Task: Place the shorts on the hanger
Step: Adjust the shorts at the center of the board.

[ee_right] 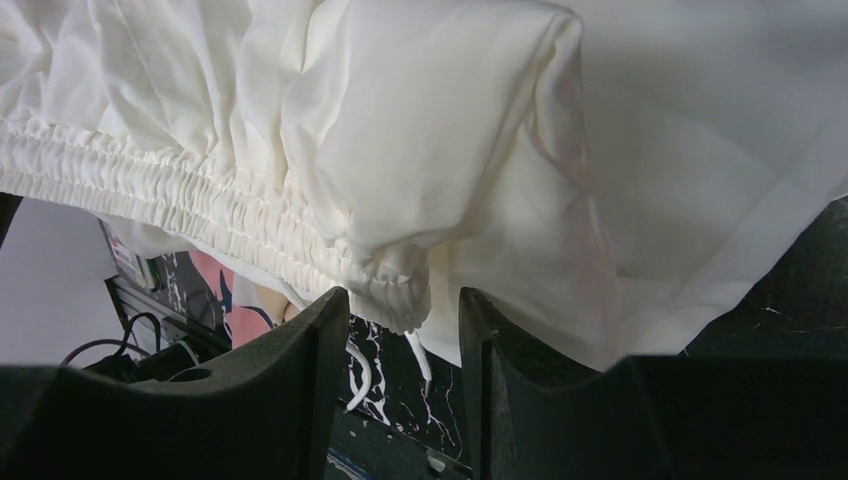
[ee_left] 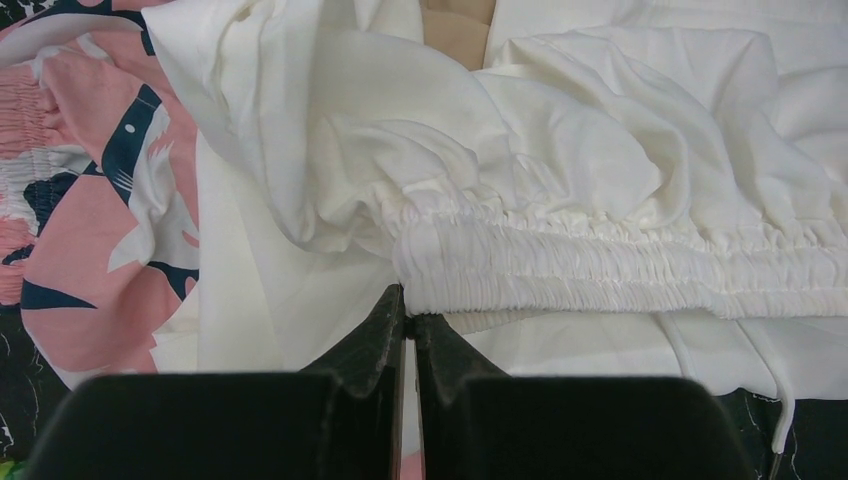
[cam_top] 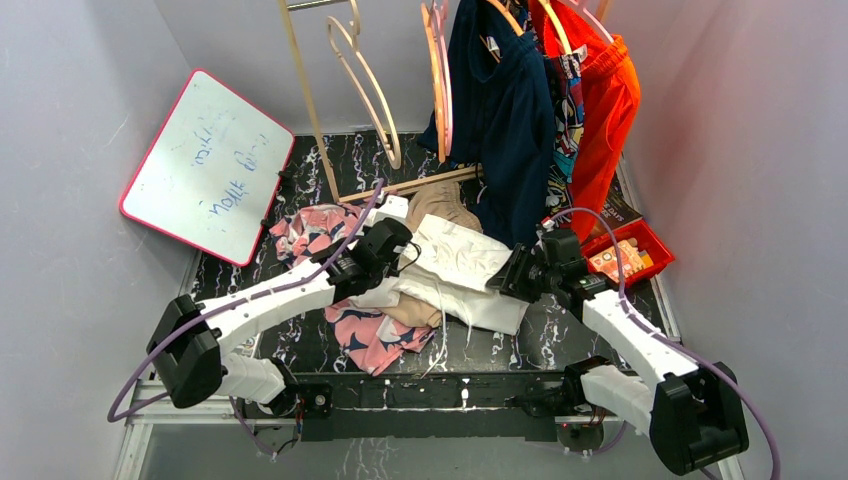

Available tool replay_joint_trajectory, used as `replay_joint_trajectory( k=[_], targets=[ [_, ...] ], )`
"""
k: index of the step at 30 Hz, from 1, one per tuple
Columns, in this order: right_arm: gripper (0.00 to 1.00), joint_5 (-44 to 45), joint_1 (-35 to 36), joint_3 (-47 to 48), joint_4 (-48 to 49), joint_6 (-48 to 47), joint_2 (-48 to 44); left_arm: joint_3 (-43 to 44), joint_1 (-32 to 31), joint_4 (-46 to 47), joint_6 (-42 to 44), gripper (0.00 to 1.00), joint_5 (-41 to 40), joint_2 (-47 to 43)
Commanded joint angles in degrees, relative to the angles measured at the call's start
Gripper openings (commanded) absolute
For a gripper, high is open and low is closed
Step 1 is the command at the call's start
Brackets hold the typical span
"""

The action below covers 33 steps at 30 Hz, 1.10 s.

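Top external view had the shorts (cam_top: 455, 262) lying rumpled in the middle of the bench (cam_top: 500, 350). They sat on top of a tan garment (cam_top: 445, 205) and a pink patterned one (cam_top: 365, 335), with an arm coming in from each side.

Left wrist view showed the left hand (ee_left: 409, 318) pressed together right at the lower edge of the gathered waistband. Honestly couldn't tell if any cloth was pinched between the tips.

Right wrist view showed the right hand (ee_right: 400, 305) spread. The bunched end of the waistband dipped into the gap without being squeezed, and the drawstring (ee_right: 358, 378) dangled just below.

The hanger (cam_top: 372, 90) hung in the upper middle of the frame, well apart from all this.

What I'd worry about: if the right hand closed there, it could catch only a loose fold or the drawstring, and the waistband would slide out on the lift. If the left had nothing, the shorts would hang lopsided. The clothes underneath could get dragged up too, and the hanger looked free to swing if nudged.
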Motion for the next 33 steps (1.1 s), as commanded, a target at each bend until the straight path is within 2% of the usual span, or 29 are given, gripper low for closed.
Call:
replay_joint_trajectory(
  k=[1, 3, 5, 9, 10, 14, 17, 21, 24, 27, 33],
  targets=[
    [0.51, -4.2, 0.0, -0.9, 6.9, 2.0, 1.5, 2.8, 0.3, -0.9, -0.3, 0.0, 0.2, -2.8],
    [0.48, -5.7, 0.0, -1.0, 8.7, 2.6, 2.5, 2.9, 0.3, -1.0, -0.3, 0.0, 0.4, -3.0],
    [0.4, -6.7, 0.0, -0.9, 10.1, 3.0, 3.3, 3.0, 0.3, -1.2, -0.4, 0.0, 0.4, -3.4],
    [0.04, -6.1, -0.1, 2.3, 9.0, 1.6, 0.4, 4.7, 0.3, -3.4, -1.1, 0.0, 0.4, -5.5],
    [0.0, -5.0, 0.0, 4.2, 7.8, 1.0, -1.6, 5.6, 0.3, -4.1, -1.3, 0.0, 0.4, -6.8],
    [0.0, -3.5, 0.0, 19.4, 0.5, -4.0, -7.7, 11.8, 0.2, -6.6, 1.5, 0.0, 2.7, -16.3],
    [0.0, -6.0, 0.0, 35.8, -4.6, -7.3, -7.2, 17.6, 0.2, -3.6, 8.6, 0.0, 9.1, -23.0],
    [0.0, -9.2, 0.1, 50.4, -3.9, -5.7, -4.5, 25.4, 0.3, 0.2, 13.5, 0.0, 20.1, -27.4],
    [0.0, -9.0, 0.0, 53.4, -1.8, -5.0, -4.8, 27.6, 0.3, 1.0, 14.7, 0.0, 26.7, -30.0],
    [0.0, -8.5, 0.1, 54.4, -5.0, -8.8, -6.2, 27.3, 0.2, 0.1, 14.6, 0.0, 29.2, -33.5],
    [0.0, -18.3, 2.1, 57.8, -4.2, -14.4, -10.1, 32.0, 0.3, -1.7, 14.3, 0.0, 33.1, -39.0]
  ],
)
